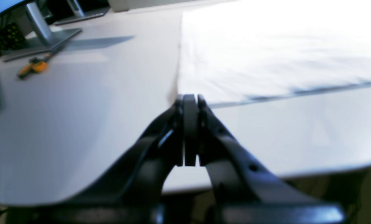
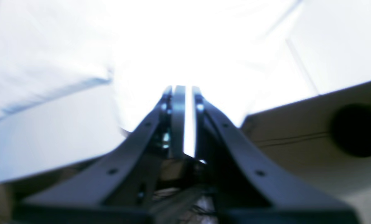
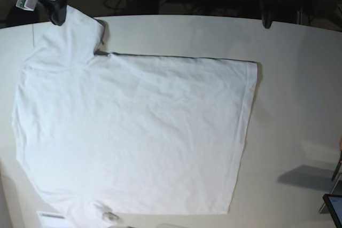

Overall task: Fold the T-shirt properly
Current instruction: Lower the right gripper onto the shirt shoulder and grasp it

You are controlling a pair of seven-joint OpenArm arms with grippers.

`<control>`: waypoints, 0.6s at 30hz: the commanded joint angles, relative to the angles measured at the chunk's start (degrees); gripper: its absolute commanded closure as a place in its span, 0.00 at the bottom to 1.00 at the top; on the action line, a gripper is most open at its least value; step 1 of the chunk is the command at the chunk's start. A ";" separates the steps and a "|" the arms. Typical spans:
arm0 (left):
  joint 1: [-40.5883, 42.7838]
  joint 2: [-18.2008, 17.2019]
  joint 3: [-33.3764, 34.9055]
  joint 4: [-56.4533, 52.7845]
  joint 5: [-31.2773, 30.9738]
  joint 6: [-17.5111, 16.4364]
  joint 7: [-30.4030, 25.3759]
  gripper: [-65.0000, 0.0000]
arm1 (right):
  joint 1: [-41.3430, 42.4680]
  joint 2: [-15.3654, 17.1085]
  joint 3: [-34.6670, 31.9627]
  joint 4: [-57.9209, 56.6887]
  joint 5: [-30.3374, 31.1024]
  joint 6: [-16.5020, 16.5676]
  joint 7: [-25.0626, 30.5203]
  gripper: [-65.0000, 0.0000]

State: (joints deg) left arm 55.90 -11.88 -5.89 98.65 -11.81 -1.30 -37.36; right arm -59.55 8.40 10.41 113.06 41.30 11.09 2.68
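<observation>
A pale, smooth worktop [image 3: 299, 78] fills the room's middle, dark cabling and stands crowding its far edge, and the T-shirt [image 3: 133, 132] lies spread flat over most of its left and centre, one sleeve reaching up toward the far left corner. Only the base view takes in the whole garment; the wrist views give close, blurred slices. Starting at the left of the base view, the right claw [image 3: 57, 18] hangs tip-down at the far edge, right at the end of that sleeve; its own camera shows the right claw [image 2: 185, 90] with a thin bright slit between its jaws, so they stand slightly parted, with white fabric directly ahead, though whether cloth is pinched there I cannot tell. Across at the right of the base view, the left claw [image 3: 265, 23] points down above bare worktop, apart from the shirt's nearest corner. Its wrist view shows the left claw [image 1: 190, 99] pressed fully together with nothing in it, the shirt's hem just past its tip, and an orange-handled tool [image 1: 33, 67] lying well off to the side beside a monitor stand [image 1: 40, 29].
</observation>
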 commanded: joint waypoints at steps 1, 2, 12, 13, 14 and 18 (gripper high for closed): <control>0.67 -0.38 -0.57 1.79 -0.36 0.29 -0.22 1.00 | -0.45 1.49 0.97 0.84 2.79 1.08 1.67 0.79; -0.03 -0.56 -0.92 2.40 -0.36 0.29 1.19 1.00 | 0.08 2.37 1.15 0.84 5.60 1.61 0.53 0.73; -2.32 -1.70 -0.83 2.23 -0.36 0.29 2.95 1.00 | 5.18 5.44 7.39 -1.54 26.17 1.96 -14.50 0.48; -2.58 -1.70 -0.92 1.44 -0.36 0.29 2.95 1.00 | 5.88 4.91 8.09 -2.68 26.35 1.96 -15.12 0.48; -2.93 -1.70 -0.92 1.00 -0.36 0.29 2.95 1.00 | 6.41 4.56 8.62 -3.47 26.44 1.96 -15.73 0.48; -3.72 -1.62 -0.66 -0.94 -0.36 0.29 2.95 1.00 | 8.78 4.30 10.55 -6.46 26.44 1.96 -19.07 0.48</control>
State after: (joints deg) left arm 51.53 -13.30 -6.33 96.99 -11.99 -1.34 -32.60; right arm -50.41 12.10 20.16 105.82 66.98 12.27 -17.98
